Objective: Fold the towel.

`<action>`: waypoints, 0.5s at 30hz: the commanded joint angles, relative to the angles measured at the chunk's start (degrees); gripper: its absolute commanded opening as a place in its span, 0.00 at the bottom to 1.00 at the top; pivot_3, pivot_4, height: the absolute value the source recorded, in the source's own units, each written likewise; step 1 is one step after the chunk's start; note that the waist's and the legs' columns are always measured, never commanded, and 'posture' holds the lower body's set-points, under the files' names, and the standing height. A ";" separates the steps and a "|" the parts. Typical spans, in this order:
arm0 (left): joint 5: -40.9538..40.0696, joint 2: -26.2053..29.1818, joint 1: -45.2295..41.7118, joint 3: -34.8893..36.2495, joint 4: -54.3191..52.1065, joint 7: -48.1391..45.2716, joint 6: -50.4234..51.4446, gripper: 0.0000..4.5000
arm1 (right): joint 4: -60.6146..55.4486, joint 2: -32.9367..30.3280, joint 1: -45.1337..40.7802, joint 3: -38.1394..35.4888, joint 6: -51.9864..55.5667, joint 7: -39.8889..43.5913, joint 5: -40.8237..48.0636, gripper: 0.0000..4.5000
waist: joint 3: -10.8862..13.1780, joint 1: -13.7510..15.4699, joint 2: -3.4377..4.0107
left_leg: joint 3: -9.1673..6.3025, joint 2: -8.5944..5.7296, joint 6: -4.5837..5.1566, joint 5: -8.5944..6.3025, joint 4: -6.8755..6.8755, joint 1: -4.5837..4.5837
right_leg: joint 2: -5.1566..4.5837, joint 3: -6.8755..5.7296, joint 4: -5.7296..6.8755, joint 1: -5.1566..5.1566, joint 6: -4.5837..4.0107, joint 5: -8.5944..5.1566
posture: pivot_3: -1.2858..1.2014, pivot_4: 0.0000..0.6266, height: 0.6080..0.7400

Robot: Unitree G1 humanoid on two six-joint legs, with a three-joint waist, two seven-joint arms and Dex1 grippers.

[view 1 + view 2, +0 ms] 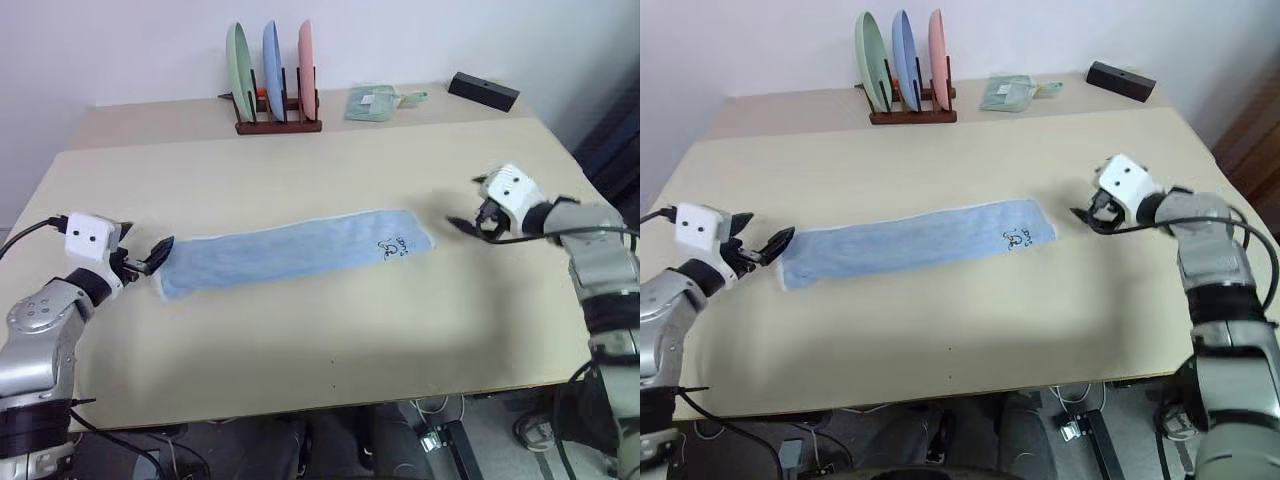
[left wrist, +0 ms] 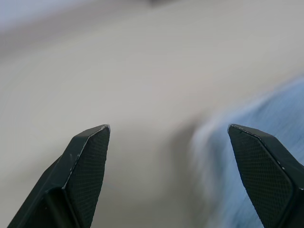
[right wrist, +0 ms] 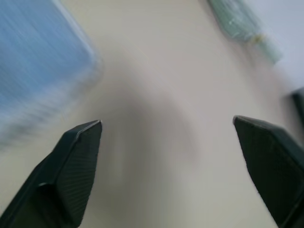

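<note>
Overhead, left eye: towel (image 1: 292, 252) lying flat along the table (image 1: 300, 340), already a long narrow strip, dark mark near its right end. Left claw (image 1: 160, 250) at the strip's left end, jaws apart, holding nothing. Right claw (image 1: 462, 226) just off the right end, likewise spread and empty. Plate rack (image 1: 277, 110), small greenish plastic bag and black box (image 1: 483, 91) at the far edge, well apart from the work.

Right eye: same layout.

Left wrist: fingers (image 2: 80, 166) wide apart, towel edge beside one of them, bare table between.

Right wrist: fingers (image 3: 71, 166) wide apart over bare table, towel corner off to one side.

Judged soft, light, limp terry; likely to sag and drag when lifted. Best taken by pinching corners at one short end, through both layers.
</note>
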 commanded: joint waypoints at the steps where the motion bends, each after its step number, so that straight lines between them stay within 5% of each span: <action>1: -0.39 0.20 1.59 0.28 -5.70 -0.46 -1.12 0.89 | -20.51 1.39 8.51 -8.63 27.63 -1.22 15.00 0.99 | -0.03 0.29 0.05 | -0.01 0.01 0.00 0.00 0.00 0.01 | 0.01 0.00 0.02 0.00 0.00 0.00 | 0.52 0.24 1.00; 4: -1.47 0.45 1.59 -2.64 -8.71 -3.10 -0.44 0.89 | -30.12 7.39 13.53 -16.33 47.95 -7.32 26.55 0.99 | -0.04 0.35 0.04 | 0.00 0.02 0.00 0.00 0.02 0.10 | 0.02 0.02 0.04 0.09 -0.03 0.02 | 0.52 0.24 1.00; 8: -1.97 0.50 0.23 -9.13 -12.57 -7.33 0.10 0.89 | -36.65 14.71 15.16 -22.77 61.56 -14.89 33.67 0.99 | -0.05 0.51 0.04 | 0.00 0.00 0.00 0.00 0.01 0.17 | 0.00 0.02 0.02 0.19 -0.03 0.05 | 0.52 0.24 1.00; 15: -3.59 -5.02 -4.10 -25.15 -18.69 -12.70 2.72 0.89 | -31.00 38.78 2.70 -39.24 74.00 -40.01 30.84 0.99 | -0.19 -0.05 0.11 | 0.03 0.00 -0.01 0.00 -0.02 0.23 | 0.01 0.03 0.04 0.17 -0.02 0.07 | 0.52 0.24 1.00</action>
